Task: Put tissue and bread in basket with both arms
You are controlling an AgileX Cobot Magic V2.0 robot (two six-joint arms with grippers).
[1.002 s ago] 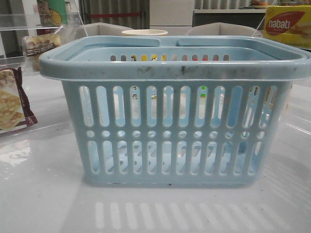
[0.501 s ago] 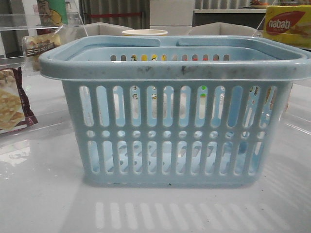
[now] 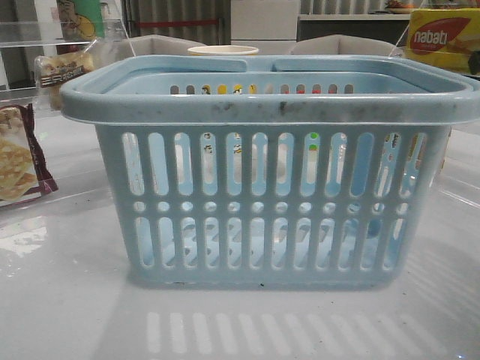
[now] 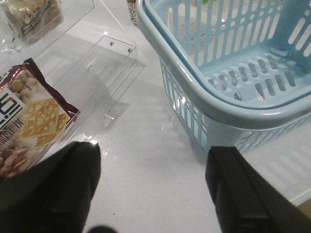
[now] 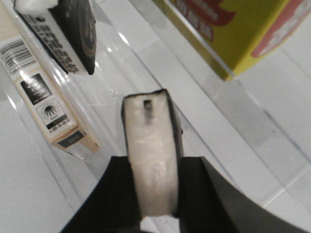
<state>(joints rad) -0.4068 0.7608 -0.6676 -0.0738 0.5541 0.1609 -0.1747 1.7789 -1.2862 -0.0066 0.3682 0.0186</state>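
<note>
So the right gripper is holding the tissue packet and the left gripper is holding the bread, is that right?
Not quite. The right gripper does hold the tissue, but the left gripper is open and empty, as the left wrist view shows; the bread lies beyond it on the table.

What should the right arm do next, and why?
Probably carry the tissue over to the basket: the right gripper is shut on the packet, still down on the table beside the yellow Nabati box, and the basket floor looks empty.

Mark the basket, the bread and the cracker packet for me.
basket (image 3: 270, 112), front view, near rim.
bread (image 3: 64, 71), front view, its dark label band.
cracker packet (image 4: 36, 121), left wrist view, printed cracker on its face.
</note>
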